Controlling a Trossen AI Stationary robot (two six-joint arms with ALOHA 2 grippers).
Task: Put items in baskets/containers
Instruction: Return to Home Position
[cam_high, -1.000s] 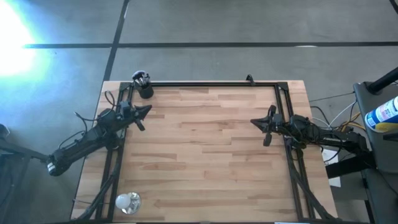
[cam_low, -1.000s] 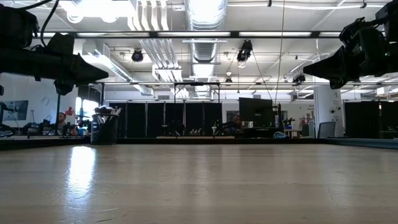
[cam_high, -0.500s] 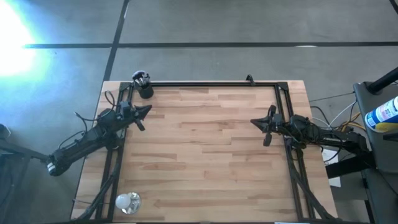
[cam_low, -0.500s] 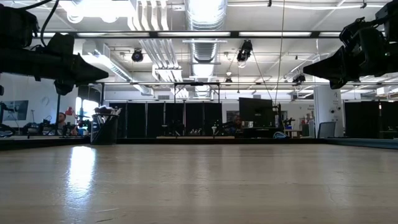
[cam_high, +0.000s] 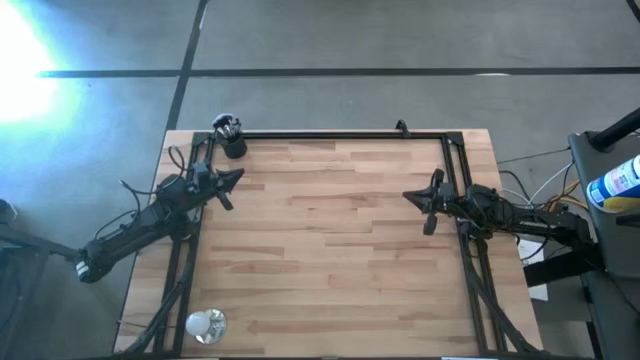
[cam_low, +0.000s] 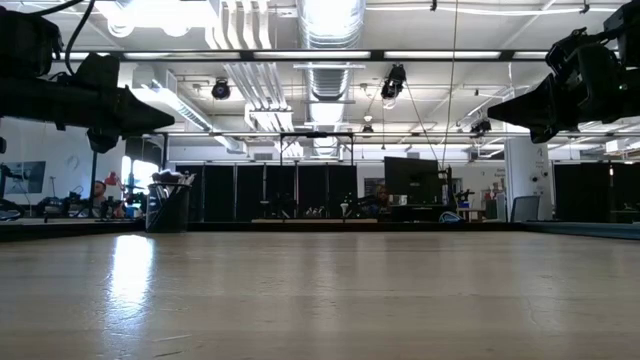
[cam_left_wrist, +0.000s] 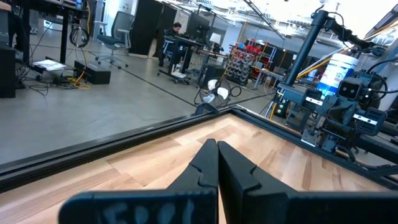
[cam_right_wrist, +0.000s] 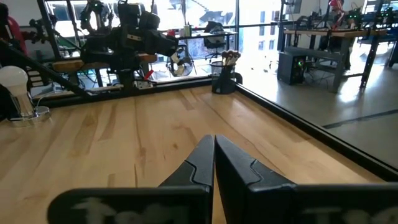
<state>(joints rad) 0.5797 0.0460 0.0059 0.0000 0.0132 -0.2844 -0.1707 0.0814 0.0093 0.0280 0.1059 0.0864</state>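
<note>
Pale wood planks make up the surface (cam_high: 330, 250), and I can find no loose brush lying on them. The thin makeup brushes (cam_high: 227, 125) stand bunched in the small black cylindrical cup (cam_high: 235, 148) in the far left corner of the surface, bristle ends poking above its rim. By my reading the sorting is done and only parking both arms remains.

The left end effector (cam_high: 238, 177) hangs above the left edge, near the cup but apart from it. Its two dark fingers (cam_left_wrist: 202, 168) are pressed flat together with nothing between them. The right end effector (cam_high: 408, 197) hangs above the right edge, likewise pinched closed and empty, well apart from the cup.

To return cleanly I would draw each arm back toward its own edge at its present height, never dipping toward the planks, fingers closed so nothing can snag. The left arm is the one I'd watch. Any swing toward the far left corner could clip the brush tips and topple the narrow cup, which looks top-heavy. I'd leave alone the shiny whitish round object (cam_high: 206, 323) at the near left corner.
</note>
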